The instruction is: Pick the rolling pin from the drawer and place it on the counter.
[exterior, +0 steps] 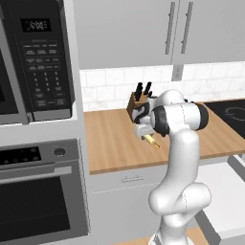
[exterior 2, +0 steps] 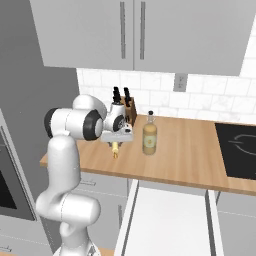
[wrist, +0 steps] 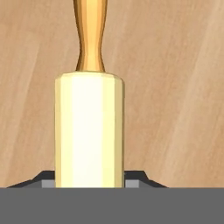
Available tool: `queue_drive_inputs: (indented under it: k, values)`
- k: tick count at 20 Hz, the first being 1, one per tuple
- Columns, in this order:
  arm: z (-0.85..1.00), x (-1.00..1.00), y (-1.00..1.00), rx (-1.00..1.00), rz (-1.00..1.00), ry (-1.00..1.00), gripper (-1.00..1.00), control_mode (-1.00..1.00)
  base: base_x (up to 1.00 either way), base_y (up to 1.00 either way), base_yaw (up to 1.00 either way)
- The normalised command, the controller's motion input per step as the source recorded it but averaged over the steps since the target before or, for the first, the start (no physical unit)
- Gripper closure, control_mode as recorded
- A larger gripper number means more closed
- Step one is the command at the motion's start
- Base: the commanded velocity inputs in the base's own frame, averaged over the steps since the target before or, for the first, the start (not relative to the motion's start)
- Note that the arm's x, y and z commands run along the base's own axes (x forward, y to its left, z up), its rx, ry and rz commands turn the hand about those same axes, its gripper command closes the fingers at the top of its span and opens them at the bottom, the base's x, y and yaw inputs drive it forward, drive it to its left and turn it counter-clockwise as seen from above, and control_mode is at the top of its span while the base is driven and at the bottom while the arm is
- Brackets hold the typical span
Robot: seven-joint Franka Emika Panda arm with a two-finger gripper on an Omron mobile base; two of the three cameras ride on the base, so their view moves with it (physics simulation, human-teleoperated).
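Hand view: end effector (wrist: 89,181) clamped on the rolling pin (wrist: 89,131), above the wood-grain worktop (wrist: 183,87).
From the base cameras, the rolling pin (exterior: 152,140) hangs from the end effector (exterior 2: 116,144) over the worktop (exterior 2: 190,150), left of an amber bottle (exterior 2: 149,135), before the knife block (exterior: 136,103); the white drawer (exterior 2: 170,220) stands open below.

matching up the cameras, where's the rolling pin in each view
Left base view: rolling pin just right of centre, in the claw.
Right base view: left of centre, beside the amber bottle.
Hand view: centre, pointing up the picture.
Shared landmark: the counter.
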Motion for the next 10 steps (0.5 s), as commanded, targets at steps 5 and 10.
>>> queue_drive_inputs:
  k: [5,10]
  values:
    - [-0.10,0.06,0.01,0.00,0.01,0.00,-1.00,-1.00,0.00,0.00,0.00]
    - [0.00,0.00,0.00,0.00,0.00,0.00,-1.00,-1.00,0.00,0.00,0.00]
